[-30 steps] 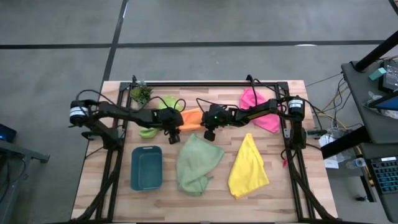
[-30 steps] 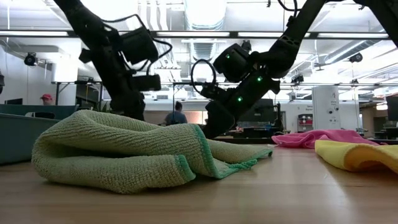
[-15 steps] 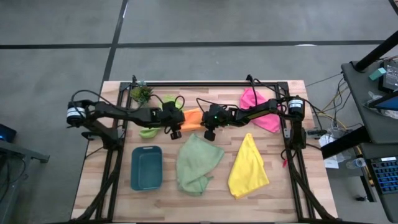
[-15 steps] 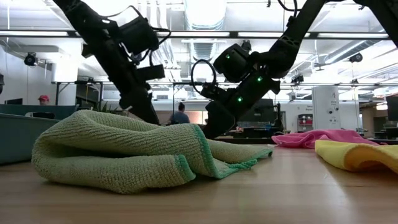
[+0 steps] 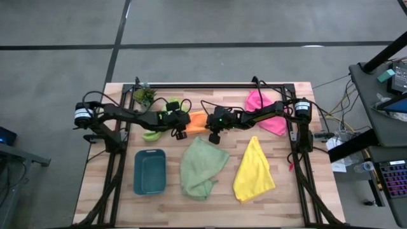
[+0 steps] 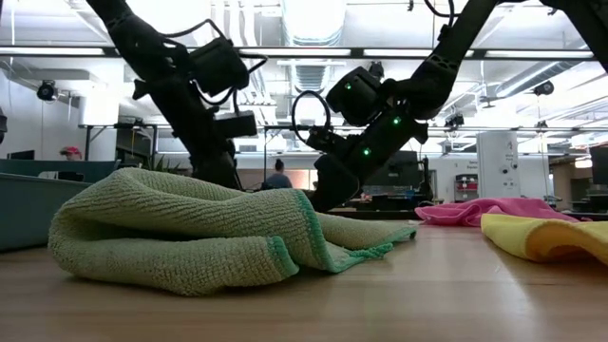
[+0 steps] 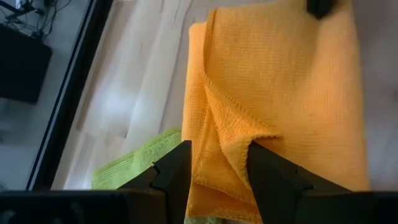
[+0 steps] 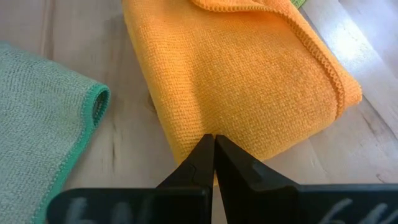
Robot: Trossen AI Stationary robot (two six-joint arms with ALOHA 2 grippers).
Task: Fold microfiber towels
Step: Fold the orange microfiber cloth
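The orange towel [image 5: 197, 121], folded over, lies mid-table between my two grippers. My left gripper [image 5: 180, 130] is at its left end, part open at bunched cloth. My right gripper [image 5: 214, 135] is shut, with its tips on the towel's right end. A lime green towel [image 5: 152, 134] lies under and beside the orange towel's left end. Flat on the wood lie the pale sage green towel [image 5: 202, 166], crumpled, the yellow towel [image 5: 254, 170] and, at the far right, the pink towel [image 5: 264, 111]. My left gripper holds its two fingers apart at the orange towel's left end [image 7: 217, 158], a bunch of several layers with a hemmed edge among them. The fingers slant down from the table's left. The towel lies on the table. My right gripper presses its shut fingertips [image 8: 214, 149] on the edge of the orange towel's right end [image 8: 205, 127], slanting down from the table's right. The towel lies flat beneath them.
A teal tray [image 5: 150, 170] stands near the front left, and a small potted plant [image 5: 144, 95] sits at the far left corner. The black frame rails [image 5: 297, 159] run along both sides. In the low view the sage towel [image 6: 190, 228] hides the grippers' tips.
My left gripper has rolled about its wrist and tipped while staying at the orange towel's left end, edging slightly toward the far edge. My right gripper has kept still on the towel's right end.
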